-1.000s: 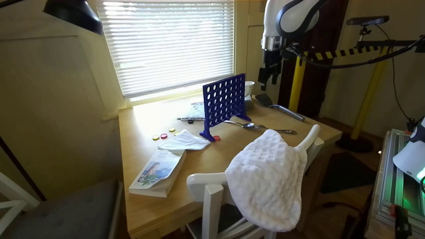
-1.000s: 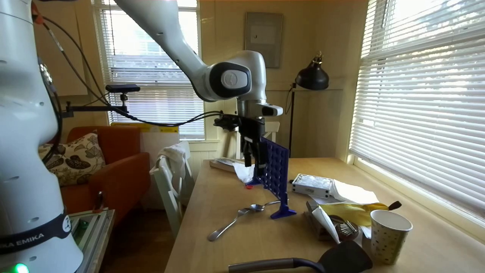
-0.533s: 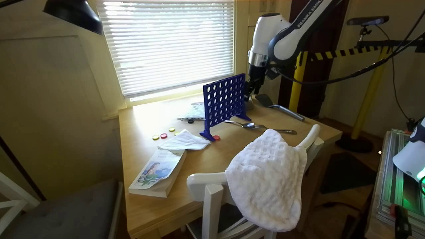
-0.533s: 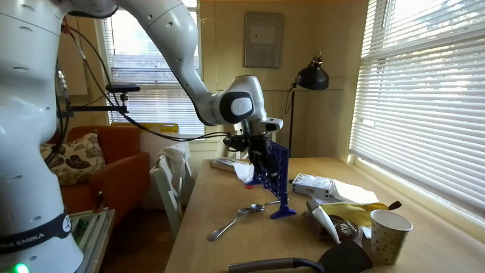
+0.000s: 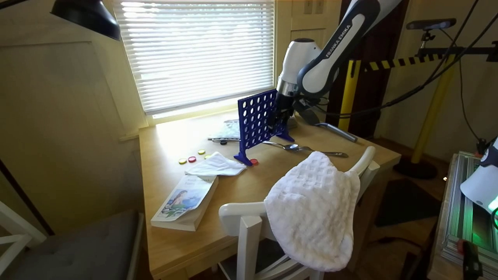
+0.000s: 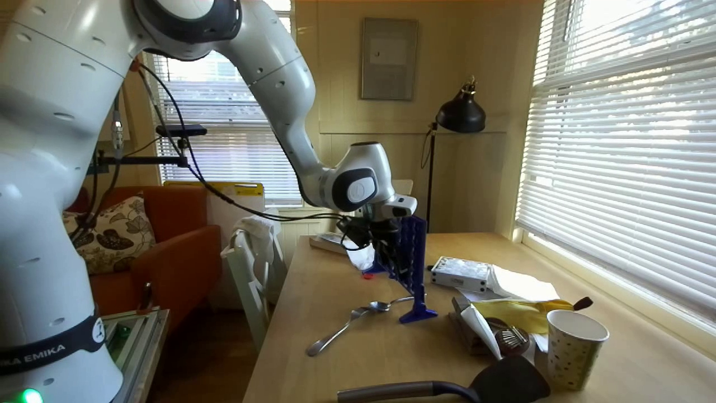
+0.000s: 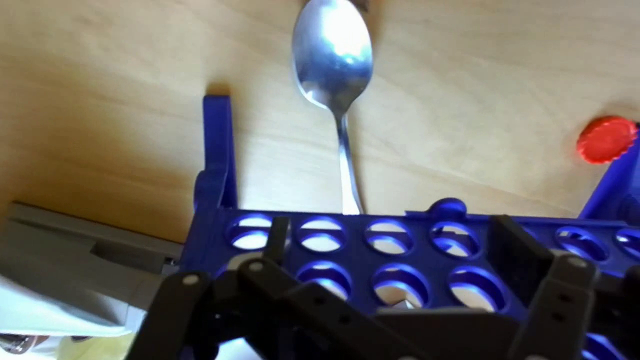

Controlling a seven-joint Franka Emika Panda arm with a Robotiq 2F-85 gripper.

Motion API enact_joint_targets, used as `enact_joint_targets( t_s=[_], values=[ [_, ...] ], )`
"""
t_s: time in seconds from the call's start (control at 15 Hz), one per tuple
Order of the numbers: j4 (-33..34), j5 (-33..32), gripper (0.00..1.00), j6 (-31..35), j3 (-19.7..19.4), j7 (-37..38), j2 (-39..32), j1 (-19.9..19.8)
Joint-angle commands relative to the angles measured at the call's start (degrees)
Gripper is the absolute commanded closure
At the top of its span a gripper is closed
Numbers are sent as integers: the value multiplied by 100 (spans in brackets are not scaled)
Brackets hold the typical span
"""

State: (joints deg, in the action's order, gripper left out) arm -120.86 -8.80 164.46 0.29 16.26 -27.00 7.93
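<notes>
while your gripper [image 7: 391, 240] hangs at the face of the upright rack [image 7: 355, 237] on the table [image 5: 241, 188], its fingers [image 7: 517, 257] stand wide apart, holding nothing; contact unclear. step in hand, as judged: positioning. next move likely calls for gentle alignment from you.

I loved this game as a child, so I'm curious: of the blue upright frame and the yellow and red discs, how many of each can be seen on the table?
Blue frame: 1
Yellow discs: 3, one partly hidden by the white napkin
Red discs: 2
Total: 6 in view
</notes>
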Motion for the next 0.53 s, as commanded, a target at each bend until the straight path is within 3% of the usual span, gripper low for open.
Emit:
enact_joint_targets(
  t_s=[0.0,0.27,0.47],
  values=[
    [20,484,0,78,-273,624,-103,408],
    [-174,601,0,57,-772,1535,-26,900],
    [-139,232,0,38,-1257,1684,-157,1248]
  ],
)
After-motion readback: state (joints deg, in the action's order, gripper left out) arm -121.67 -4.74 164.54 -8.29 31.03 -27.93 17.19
